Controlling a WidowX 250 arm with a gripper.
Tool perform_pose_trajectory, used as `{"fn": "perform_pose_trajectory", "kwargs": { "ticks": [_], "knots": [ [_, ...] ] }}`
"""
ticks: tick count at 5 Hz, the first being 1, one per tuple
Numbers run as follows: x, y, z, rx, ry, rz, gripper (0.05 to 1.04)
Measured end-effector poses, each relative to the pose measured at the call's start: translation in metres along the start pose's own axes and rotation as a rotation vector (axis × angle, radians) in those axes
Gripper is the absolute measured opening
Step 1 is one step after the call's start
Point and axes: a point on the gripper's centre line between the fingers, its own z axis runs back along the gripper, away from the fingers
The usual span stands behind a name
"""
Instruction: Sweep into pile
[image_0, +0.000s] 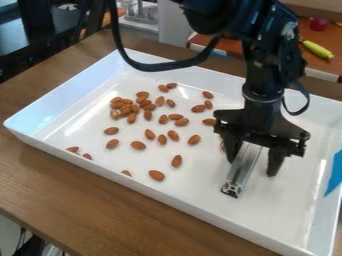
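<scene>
My gripper (254, 162) hangs over the right part of the white tray (177, 200), fingers apart. Between them is a silver metal bar (244, 167), its near end low over the tray floor and its far end hidden beneath the gripper. White shows between the bar and the right finger (274, 162); the left finger is close beside the bar. Almonds lie left of the gripper: a dense cluster (125, 107) toward the tray's back left, others scattered around the middle, such as one almond (176, 161). One almond is partly hidden behind the left finger.
Tray walls surround the almonds, and some almonds (73, 149) sit by the near-left wall. Blue tape (334, 172) marks the right side. The tray stands on a brown wooden table (87, 192). Behind, a yellow-green object (317, 49) and a red cup (318, 23) rest on another surface.
</scene>
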Motion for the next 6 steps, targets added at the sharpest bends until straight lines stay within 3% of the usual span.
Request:
{"fn": "perform_pose_trajectory", "kwargs": {
  "ticks": [1, 3, 4, 6],
  "knots": [
    [0.002, 0.012, 0.001, -0.025, 0.025, 0.016, 0.394],
    [0.006, 0.064, 0.011, -0.091, 0.068, 0.018, 0.381],
    [0.003, 0.089, 0.009, -0.083, 0.087, 0.005, 0.381],
    [0.006, 0.122, 0.004, -0.018, 0.039, -0.022, 0.381]
  ]
}}
